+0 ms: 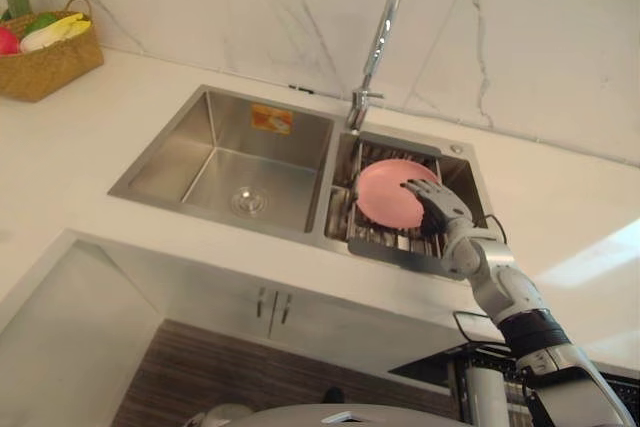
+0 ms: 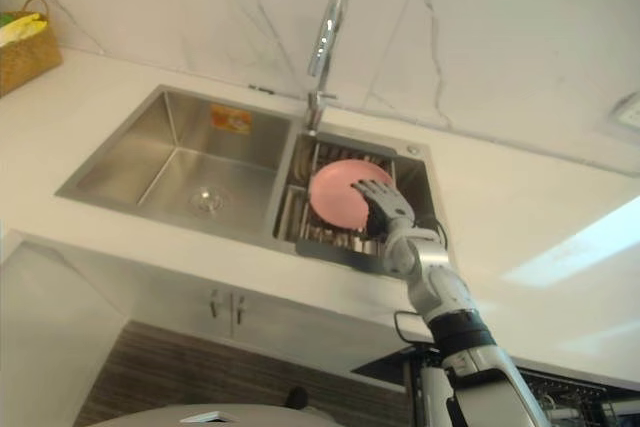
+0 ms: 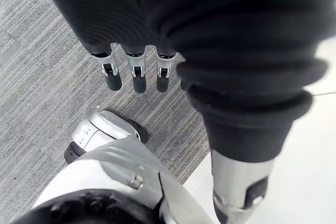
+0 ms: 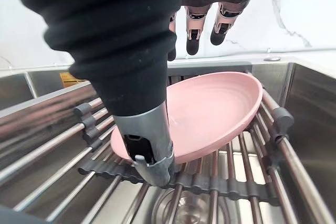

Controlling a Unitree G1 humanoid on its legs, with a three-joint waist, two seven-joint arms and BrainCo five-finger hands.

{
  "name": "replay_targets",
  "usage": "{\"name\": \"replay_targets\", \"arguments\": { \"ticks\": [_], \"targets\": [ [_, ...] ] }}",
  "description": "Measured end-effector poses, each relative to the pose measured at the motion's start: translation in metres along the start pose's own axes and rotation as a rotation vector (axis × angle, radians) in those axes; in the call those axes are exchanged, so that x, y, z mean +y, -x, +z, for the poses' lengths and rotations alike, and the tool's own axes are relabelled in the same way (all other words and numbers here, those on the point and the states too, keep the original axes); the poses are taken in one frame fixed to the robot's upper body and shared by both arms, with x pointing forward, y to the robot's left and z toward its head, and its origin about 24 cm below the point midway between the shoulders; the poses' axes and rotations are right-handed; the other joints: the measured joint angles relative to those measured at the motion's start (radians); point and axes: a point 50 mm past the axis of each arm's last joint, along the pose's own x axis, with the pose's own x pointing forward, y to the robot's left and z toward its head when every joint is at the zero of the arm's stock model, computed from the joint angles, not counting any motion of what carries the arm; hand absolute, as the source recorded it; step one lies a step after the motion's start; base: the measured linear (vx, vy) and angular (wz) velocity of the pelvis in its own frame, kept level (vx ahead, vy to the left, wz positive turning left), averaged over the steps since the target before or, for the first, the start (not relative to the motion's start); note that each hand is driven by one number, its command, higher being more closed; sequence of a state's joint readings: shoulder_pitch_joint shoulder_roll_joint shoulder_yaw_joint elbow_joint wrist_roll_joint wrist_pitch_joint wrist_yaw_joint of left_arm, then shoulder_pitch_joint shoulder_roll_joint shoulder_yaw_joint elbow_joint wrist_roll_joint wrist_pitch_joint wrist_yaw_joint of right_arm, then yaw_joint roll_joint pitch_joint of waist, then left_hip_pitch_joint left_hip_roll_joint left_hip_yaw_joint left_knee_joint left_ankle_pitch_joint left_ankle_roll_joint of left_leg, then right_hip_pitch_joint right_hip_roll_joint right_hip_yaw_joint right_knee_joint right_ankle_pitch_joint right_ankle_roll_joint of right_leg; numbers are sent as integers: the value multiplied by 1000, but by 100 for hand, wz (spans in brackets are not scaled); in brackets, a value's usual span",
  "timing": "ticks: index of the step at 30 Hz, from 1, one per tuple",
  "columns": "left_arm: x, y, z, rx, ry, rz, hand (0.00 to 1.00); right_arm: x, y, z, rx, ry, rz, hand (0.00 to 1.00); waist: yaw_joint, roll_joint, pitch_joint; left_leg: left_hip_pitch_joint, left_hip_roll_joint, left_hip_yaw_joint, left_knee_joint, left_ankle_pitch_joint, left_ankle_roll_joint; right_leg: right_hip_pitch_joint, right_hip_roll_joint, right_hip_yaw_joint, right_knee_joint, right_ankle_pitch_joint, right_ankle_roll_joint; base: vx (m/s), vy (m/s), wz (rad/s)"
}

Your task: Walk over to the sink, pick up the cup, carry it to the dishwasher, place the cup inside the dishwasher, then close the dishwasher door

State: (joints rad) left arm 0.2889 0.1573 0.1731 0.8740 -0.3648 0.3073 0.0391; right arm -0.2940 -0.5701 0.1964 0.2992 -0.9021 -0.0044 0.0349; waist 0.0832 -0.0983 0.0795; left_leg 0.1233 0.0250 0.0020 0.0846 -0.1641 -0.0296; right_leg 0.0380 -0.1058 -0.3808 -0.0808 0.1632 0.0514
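No cup shows; a pink shallow dish (image 1: 382,192) (image 4: 215,106) leans tilted on a roll-up bar rack (image 4: 231,187) over the sink's right basin. My right hand (image 1: 438,209) (image 2: 383,209) is at the dish's right rim, open. Its straight fingers (image 4: 192,39) reach over the top of the dish and its thumb (image 4: 149,150) points down in front of the near rim. Whether it touches the dish is unclear. My left hand (image 3: 134,74) hangs open over the grey striped floor, holding nothing.
The steel left basin (image 1: 230,162) holds nothing, and a tall chrome faucet (image 1: 378,42) rises between the basins. A woven basket (image 1: 45,62) of produce sits on the white counter (image 1: 60,167) at the far left. Below right, a dark open appliance (image 2: 585,397) shows a wire rack.
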Motion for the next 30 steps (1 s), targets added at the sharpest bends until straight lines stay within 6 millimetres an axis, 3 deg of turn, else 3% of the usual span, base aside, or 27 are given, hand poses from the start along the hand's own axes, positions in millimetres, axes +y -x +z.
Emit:
{"name": "replay_targets", "arguments": {
  "ticks": [5, 11, 22, 30],
  "targets": [
    [-1, 0, 0, 2, -13, -4, 0, 15, 0, -3, 18, 120, 67, 0, 2, 1, 1, -5, 0, -7, -3, 7, -5, 0, -2, -12, -2, 0, 0, -17, 6, 7],
    [-2, 1, 1, 10, -20, -10, 0, 27, 0, -20, 121, 182, 134, 0, 7, 6, 4, -5, -6, -25, -27, 31, -6, 1, -11, -26, 0, 2, -1, -19, 12, 11],
    [-5, 1, 2, 6, -36, -20, 0, 34, -1, -28, 154, 273, 147, 0, 21, 17, 14, -5, -4, -21, -34, 37, -11, 6, -14, -39, -4, 4, -2, -11, 10, 3],
    [-7, 1, 2, 2, -46, -24, 0, 27, -6, -26, 140, 280, 79, 0, 22, 28, 26, -6, -4, -22, -34, 41, -5, 7, -15, -42, -4, 4, -2, 0, 0, 0]
  ]
}}
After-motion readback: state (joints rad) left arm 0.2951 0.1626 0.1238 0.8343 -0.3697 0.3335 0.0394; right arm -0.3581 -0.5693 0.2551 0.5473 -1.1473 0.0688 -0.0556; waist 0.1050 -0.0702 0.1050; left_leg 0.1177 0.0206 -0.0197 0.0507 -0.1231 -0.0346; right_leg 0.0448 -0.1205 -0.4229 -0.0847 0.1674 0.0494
